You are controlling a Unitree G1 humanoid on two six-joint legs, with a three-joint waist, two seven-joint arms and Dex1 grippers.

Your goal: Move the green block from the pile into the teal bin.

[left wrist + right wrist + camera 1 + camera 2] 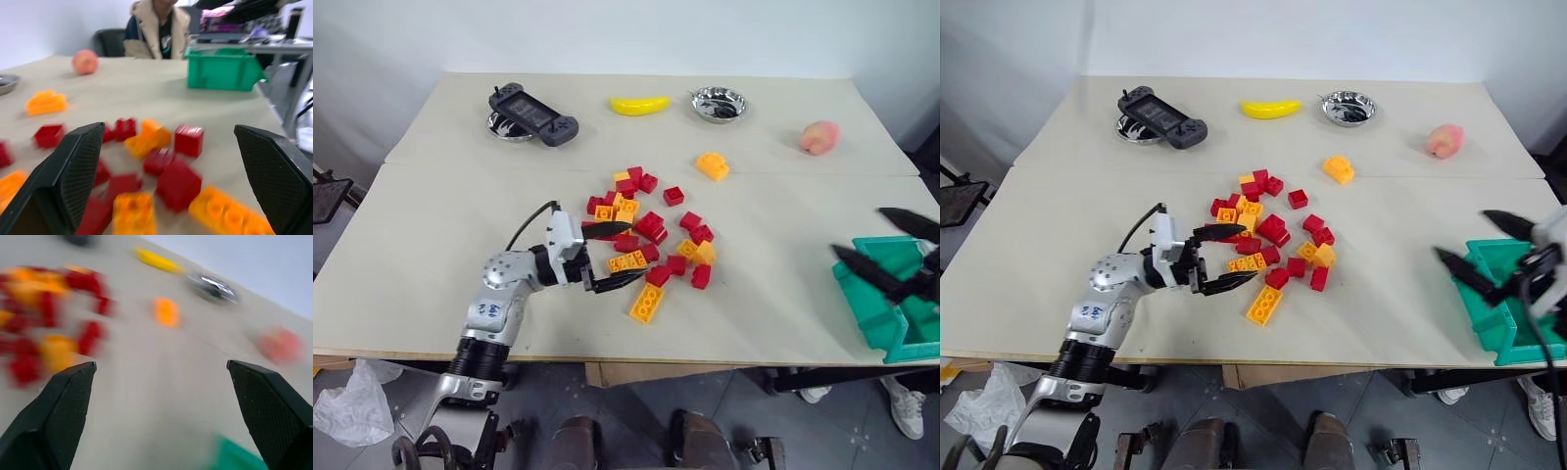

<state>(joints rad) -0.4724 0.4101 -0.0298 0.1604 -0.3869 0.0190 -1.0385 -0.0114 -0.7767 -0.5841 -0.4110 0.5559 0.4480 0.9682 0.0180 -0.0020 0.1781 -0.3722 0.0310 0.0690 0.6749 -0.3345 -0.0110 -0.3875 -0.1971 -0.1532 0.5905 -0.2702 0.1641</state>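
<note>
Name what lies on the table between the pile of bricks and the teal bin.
Nothing: in the left eye view the table is bare between the pile and the teal bin. The open right gripper hangs over the bin's far left part.

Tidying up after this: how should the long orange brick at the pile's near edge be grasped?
Pinch the long orange brick across its narrow width, jaws on its two long sides, coming from above. It lies flat, studs down, at the edge of the pile, with only a red brick close by its far end.
</note>
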